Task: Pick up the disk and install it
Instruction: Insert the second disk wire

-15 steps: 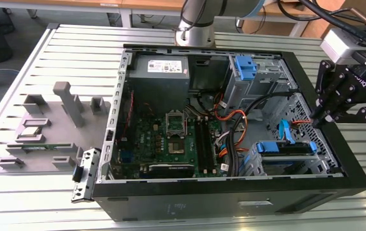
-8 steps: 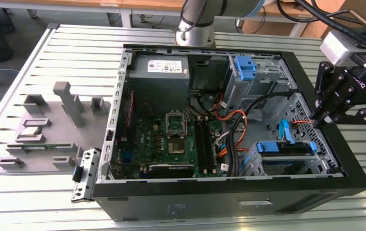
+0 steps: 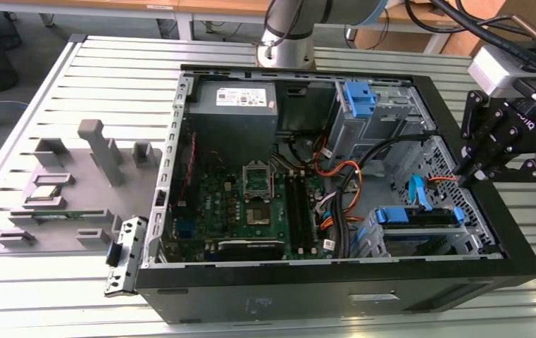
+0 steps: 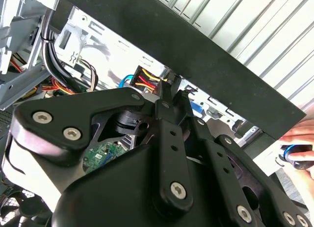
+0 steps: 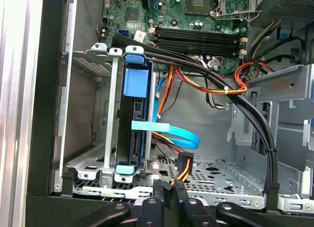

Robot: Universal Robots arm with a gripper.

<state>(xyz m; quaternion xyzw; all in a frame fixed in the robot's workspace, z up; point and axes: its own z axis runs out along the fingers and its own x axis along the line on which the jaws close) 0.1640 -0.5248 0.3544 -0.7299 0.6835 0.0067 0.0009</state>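
Note:
The disk (image 5: 133,120) stands on edge in the metal drive cage (image 5: 109,114) of the open computer case, its blue rail and blue tab showing; in the exterior view the disk (image 3: 419,217) sits at the case's near right corner. A light-blue data cable (image 5: 169,132) runs out from it. My gripper (image 5: 169,191) hangs just inside the case's right wall (image 3: 493,211), beside the cage. Its fingers are slightly apart at a black power connector (image 5: 184,164) with orange and yellow wires. The same connector (image 4: 145,78) lies at the fingertips in the second wrist view.
Thick black cables (image 5: 245,106) and an orange wire bundle (image 3: 329,163) cross the case between motherboard (image 3: 248,193) and cage. A second blue-railed bay (image 3: 360,98) sits at the back. Grey fixtures (image 3: 56,193) stand on the slatted table at the exterior view's left. A hand (image 4: 300,134) shows beyond the case wall.

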